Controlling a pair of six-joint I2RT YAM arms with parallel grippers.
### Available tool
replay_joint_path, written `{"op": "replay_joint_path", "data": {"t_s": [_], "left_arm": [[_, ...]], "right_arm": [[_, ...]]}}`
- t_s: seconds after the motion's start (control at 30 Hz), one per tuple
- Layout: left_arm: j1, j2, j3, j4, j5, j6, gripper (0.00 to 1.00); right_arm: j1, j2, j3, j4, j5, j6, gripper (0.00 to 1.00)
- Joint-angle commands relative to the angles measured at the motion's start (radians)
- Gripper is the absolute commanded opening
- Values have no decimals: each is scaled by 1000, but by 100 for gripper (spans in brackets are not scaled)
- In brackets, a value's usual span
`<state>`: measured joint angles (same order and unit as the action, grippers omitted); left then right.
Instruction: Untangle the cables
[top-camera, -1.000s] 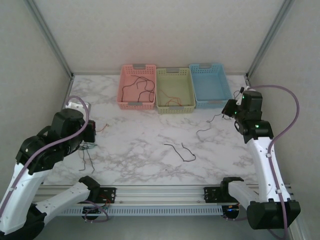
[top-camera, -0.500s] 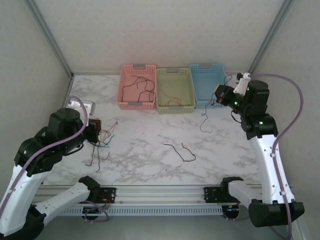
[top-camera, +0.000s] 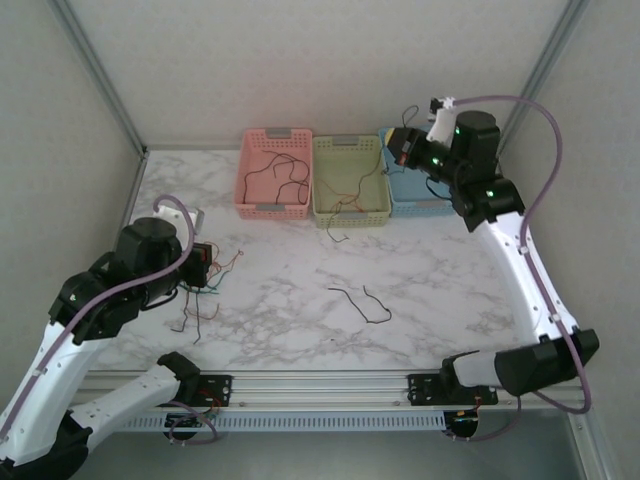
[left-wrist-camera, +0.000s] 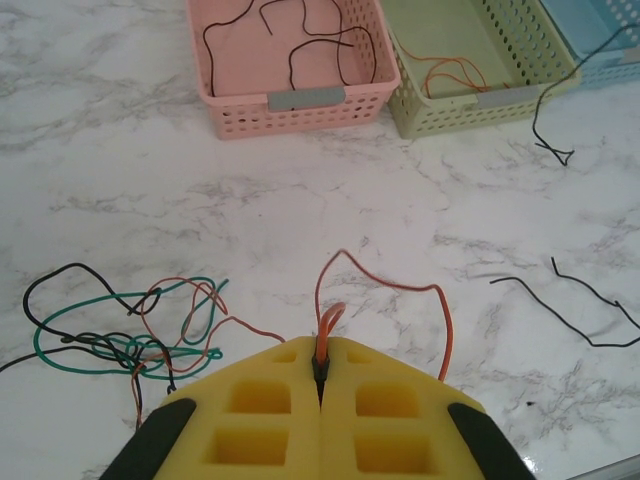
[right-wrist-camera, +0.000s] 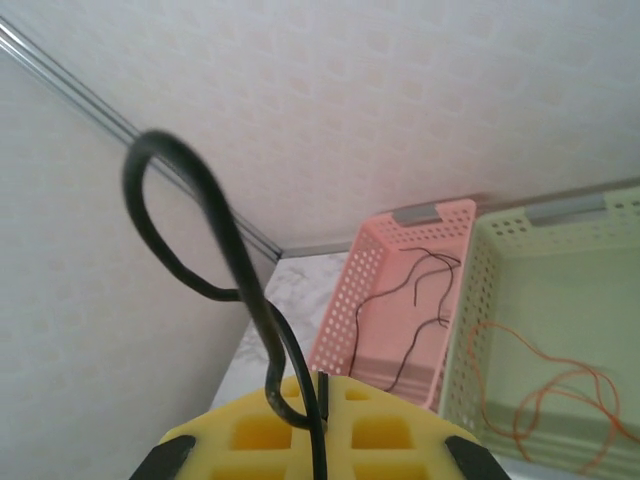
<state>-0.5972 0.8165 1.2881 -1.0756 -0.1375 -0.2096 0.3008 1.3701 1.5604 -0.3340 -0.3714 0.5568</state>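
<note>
Black cable (right-wrist-camera: 232, 240): clamped near one end in the right pincer (right-wrist-camera: 320, 395), held high; the rest hangs past the green basket (top-camera: 350, 216), its tail just before it, on or just over the desk (top-camera: 450, 290), cannot tell which.
Orange cable (left-wrist-camera: 323, 335): pinched at a bend by the left pincer (left-wrist-camera: 320, 365), jaws clenched; one leg arches over the desk, the other appears to run back into the tangle (left-wrist-camera: 140, 348).
Tangle: green, black and red-orange strands knotted together on the desk at near left, just beside the left pincer.
Loose cable (left-wrist-camera: 575, 328): black, flat on the desk mid-front, well apart from the rest; one piece or two, unclear.
Handling (judged): light, thin, limp yet kink-holding; the smooth sheath is likely to slip and will snag if pulled fast. Best taken near a free end, away from the knot.
Pink basket (top-camera: 272, 209): black cables (left-wrist-camera: 290, 70) inside, two at least.
Green basket: second orange cable (left-wrist-camera: 455, 72) inside, seemingly one.
Blue basket (top-camera: 415, 205): contents not made out.
Count: three baskets in a row at the far edge; two pincers, each grasping one cable; tangle strands uncountable.
</note>
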Motion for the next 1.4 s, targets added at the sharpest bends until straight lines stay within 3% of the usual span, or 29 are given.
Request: {"op": "replay_joint_path", "data": {"t_s": [0.0,0.27,0.87,1.17,1.37], "left_arm": [[8,-4,-19,17,27,-14,0],[8,-26,-57,33,21,-17,0],[8,-42,-121,62,49,-29,0],[9,-56,-151,78,42,-8,0],[10,-52,-158,82,45,-5,0]], "right_arm": [[19,87,87,106,-7,37,0],[98,388,406,117,-13,58,0],[208,1085,1155,42,127,94,0],[287,1261,1196,38,168,-27,0],[303,1293,1193,32,177,-44,0]]}}
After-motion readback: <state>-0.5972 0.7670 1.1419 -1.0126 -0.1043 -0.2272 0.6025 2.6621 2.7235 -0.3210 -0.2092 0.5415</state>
